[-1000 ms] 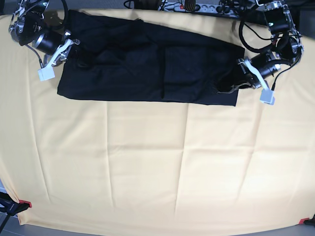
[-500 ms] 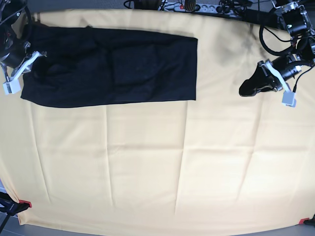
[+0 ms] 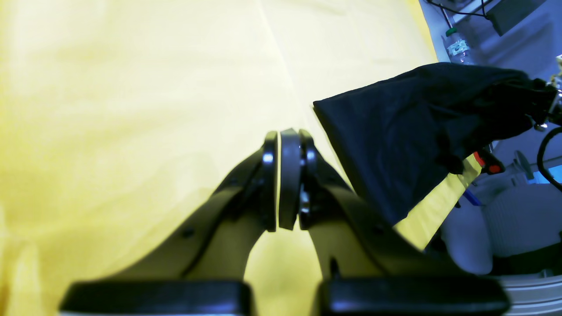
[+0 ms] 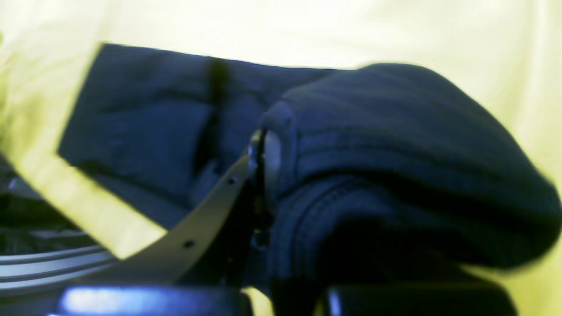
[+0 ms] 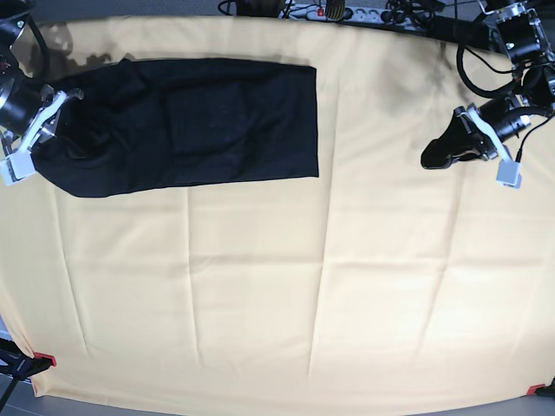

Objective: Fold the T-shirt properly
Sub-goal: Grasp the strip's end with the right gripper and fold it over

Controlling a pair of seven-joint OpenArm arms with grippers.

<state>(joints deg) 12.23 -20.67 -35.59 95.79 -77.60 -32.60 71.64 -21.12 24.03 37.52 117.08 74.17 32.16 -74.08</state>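
The black T-shirt (image 5: 191, 121) lies as a long folded strip on the yellow tablecloth (image 5: 277, 286) at the back left. Its right edge is straight; its left end is bunched. My right gripper (image 5: 54, 134) is at that left end, shut on the T-shirt. In the right wrist view the fabric (image 4: 395, 145) is rolled up against the closed fingers (image 4: 263, 158). My left gripper (image 5: 429, 159) hovers at the back right, far from the shirt, shut and empty. The left wrist view shows its pads (image 3: 287, 175) pressed together, with the T-shirt (image 3: 408, 145) off to the right.
A power strip and cables (image 5: 329, 10) run along the table's back edge. Red clamps (image 5: 43, 359) (image 5: 536, 389) hold the cloth at the front corners. A water bottle (image 3: 456, 44) stands beyond the table.
The T-shirt has slid left with my right gripper, and its right edge has come away from my left gripper. The left gripper drew back to the right, then stayed put.
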